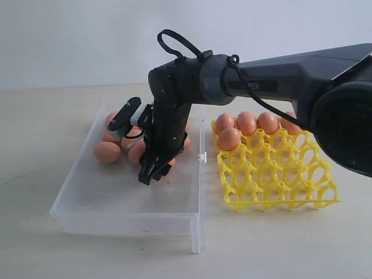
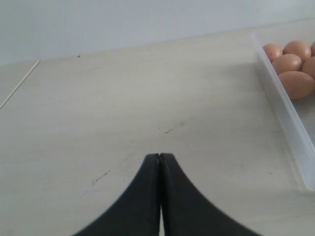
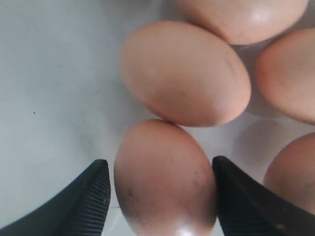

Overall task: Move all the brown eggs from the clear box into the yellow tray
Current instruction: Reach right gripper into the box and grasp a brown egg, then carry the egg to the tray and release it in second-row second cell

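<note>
R pincer [image 3: 160, 169], jaws apart, straddles brown egg [image 3: 165, 191] in clear box [image 1: 122, 224].

A pale wood-grain table [image 1: 35, 232] carries a clear box [image 1: 116, 215] and, just beside it, a yellow tray [image 1: 279, 186].

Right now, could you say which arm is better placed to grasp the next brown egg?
Right: the right gripper, open, straddles a brown egg inside the clear box; the left gripper is shut over the table outside it.
</note>
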You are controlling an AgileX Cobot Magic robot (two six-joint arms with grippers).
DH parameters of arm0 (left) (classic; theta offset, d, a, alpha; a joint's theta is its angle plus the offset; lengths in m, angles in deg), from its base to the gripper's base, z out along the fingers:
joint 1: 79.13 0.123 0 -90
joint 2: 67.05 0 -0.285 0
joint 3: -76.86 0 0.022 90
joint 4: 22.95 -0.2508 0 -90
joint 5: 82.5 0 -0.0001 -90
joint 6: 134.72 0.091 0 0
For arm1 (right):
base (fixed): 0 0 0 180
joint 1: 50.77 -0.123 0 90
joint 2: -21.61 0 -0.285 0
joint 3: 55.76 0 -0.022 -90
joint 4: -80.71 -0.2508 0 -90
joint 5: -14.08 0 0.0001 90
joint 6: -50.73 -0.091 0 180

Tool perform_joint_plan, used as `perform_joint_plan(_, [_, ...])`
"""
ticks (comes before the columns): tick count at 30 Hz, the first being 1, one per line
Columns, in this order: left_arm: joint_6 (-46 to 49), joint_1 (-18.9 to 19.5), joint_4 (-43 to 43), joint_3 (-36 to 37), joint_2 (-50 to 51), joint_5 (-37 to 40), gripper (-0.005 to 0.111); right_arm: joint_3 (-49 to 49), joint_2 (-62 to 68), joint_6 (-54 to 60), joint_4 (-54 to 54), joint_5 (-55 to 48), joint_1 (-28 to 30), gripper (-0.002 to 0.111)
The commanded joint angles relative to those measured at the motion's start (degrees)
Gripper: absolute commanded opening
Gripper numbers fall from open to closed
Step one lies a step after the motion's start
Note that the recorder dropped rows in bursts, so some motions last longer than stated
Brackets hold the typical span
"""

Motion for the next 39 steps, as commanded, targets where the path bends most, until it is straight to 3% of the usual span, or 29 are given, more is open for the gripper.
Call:
perform_joint_plan(1, [-0.3,-0.3,0.1,-0.2,0.0,-0.5,0.000,-0.6,0.1,1.1,0.4,1.4,-0.2,0.058])
perform_joint_plan(7, [-0.3,-0.3,0.1,-0.2,0.0,-0.5,0.000,-0.6,0.1,1.1,0.2,2.7,-0.2,0.058])
perform_joint_plan(9, [-0.3,-0.3,0.1,-0.2,0.0,-0.5,0.000,-0.6,0.1,1.1,-0.6,2.7,-0.2,0.052])
perform_joint_plan(14, [-0.3,-0.3,0.1,-0.2,0.0,-0.5,0.000,-0.6,0.7,0.8,-2.1,2.1,-0.2,0.000])
perform_joint_plan(22, [-0.3,-0.3,0.1,-0.2,0.0,-0.5,0.000,2.9,-4.0,0.1,-18.2,4.4,-0.2,0.000])
perform_joint_plan(28, [-0.3,-0.3,0.1,-0.2,0.0,-0.5,0.000,36.5,-27.3,4.8,-30.5,46.8,1.5,0.000])
perform_joint_plan(30, [-0.3,-0.3,0.1,-0.2,0.0,-0.5,0.000,44.3,-33.7,4.6,-33.8,54.7,4.4,0.000])
perform_joint_plan(35, [-0.3,-0.3,0.1,-0.2,0.0,-0.5,0.000,49.0,-37.2,2.0,-30.1,54.2,14.4,0.000])
perform_joint_plan(39, [-0.3,-0.3,0.1,-0.2,0.0,-0.5,0.000,49.0,-35.9,-5.2,-23.4,53.4,19.0,0.000])
